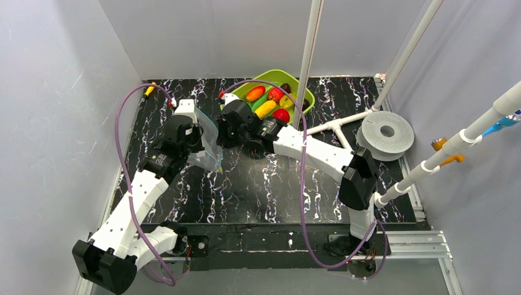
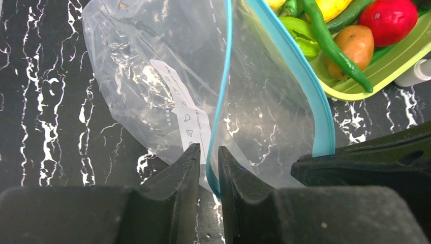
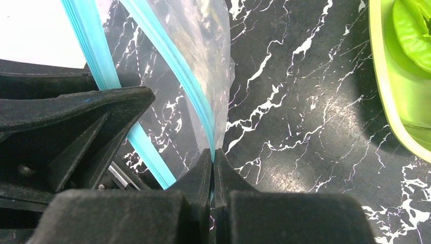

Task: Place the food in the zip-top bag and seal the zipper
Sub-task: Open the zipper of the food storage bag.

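**A:** Where is the zip-top bag (image 2: 152, 76)?

**B:** Just beside the lime-green tray (image 2: 401, 63), on the side facing the left arm. It is held up between the two arms over the black marbled counter (image 1: 276, 184). I cannot tell whether its bottom corner touches the counter.

**A:** And the zipper (image 2: 325, 137)?

**B:** Its two blue-teal strips stand apart, so the bag's mouth gapes. One strip curves past close to the tray's rim. The other runs as a thin line down into the left tool (image 2: 208, 155).

**A:** Is that tool grasping it?

**B:** Its jaws are parted by a narrow gap. The thin strip passes through that gap and lies against one finger. It looks released rather than pinched.

**A:** The right tool (image 3: 213, 155)?

**B:** Clenched on the zipper. Its fingers meet, with one strip caught between their tips and clear film hanging beside it.

**A:** The food (image 2: 389, 18)?

**B:** All in the tray, none in the bag yet. There is a red round piece, a brownish-orange one next to it, a long green pepper lying across them, and yellow pieces at the tray's far end.

**A:** Anything on the bag itself?

**B:** A white label (image 2: 178, 101) on its crinkled wall, on the side turned away from the tray.
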